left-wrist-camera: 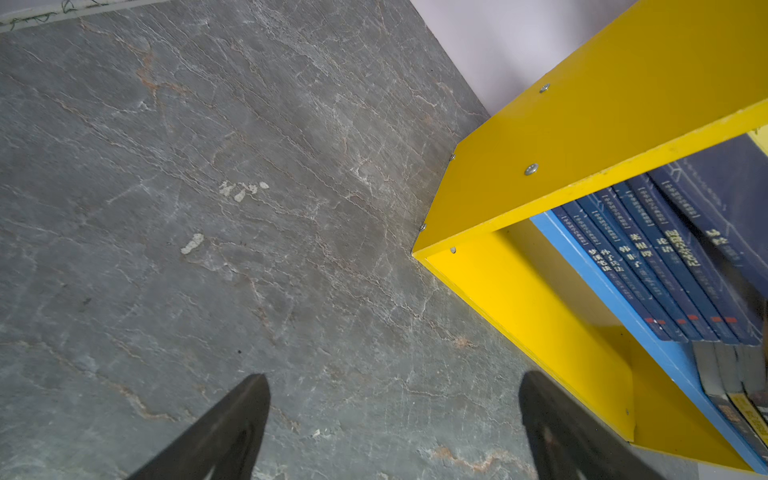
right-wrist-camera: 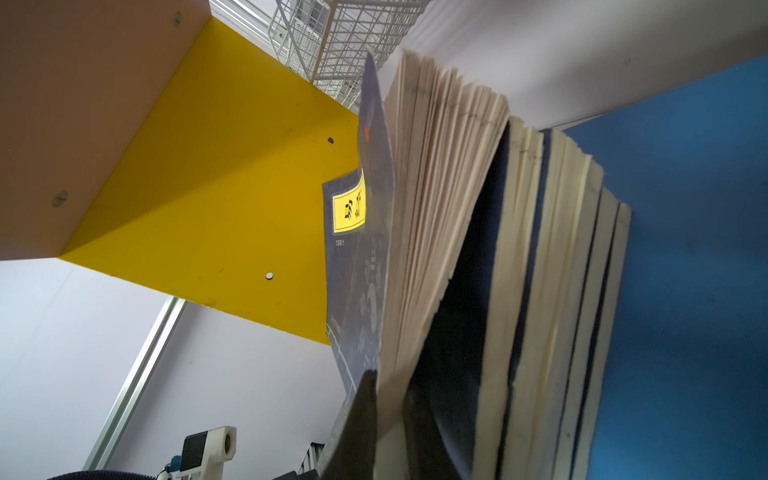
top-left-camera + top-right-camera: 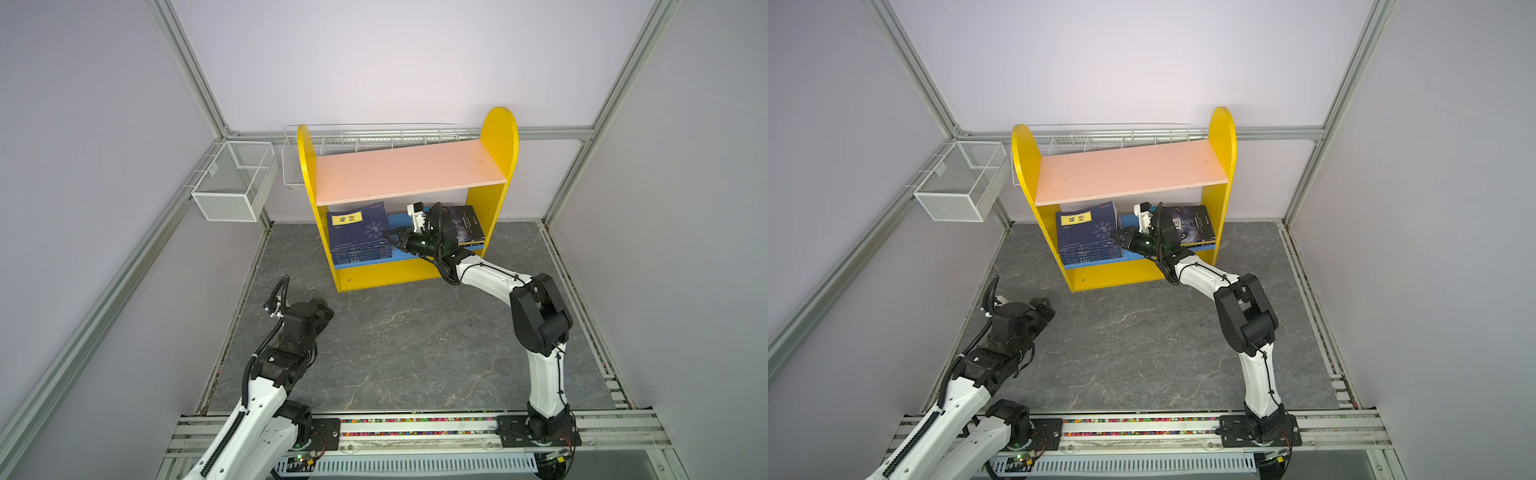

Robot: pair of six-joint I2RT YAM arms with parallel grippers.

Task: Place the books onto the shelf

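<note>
Seemingly at the last placement, the right claw (image 2: 390,384) is clenched on the cover edge of the top navy book (image 3: 357,226), lying on the stack (image 3: 359,253) on the lower blue board (image 2: 685,249) of the shelf (image 3: 500,137); next it must release and back out, while the left claw (image 1: 392,376) hangs open.

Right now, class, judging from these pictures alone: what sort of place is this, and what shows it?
Most likely a robotics lab test cell: an aluminium frame with plain walls encloses it, two robot arms are bolted to a front rail, and a small yellow shelf holds navy books.
</note>
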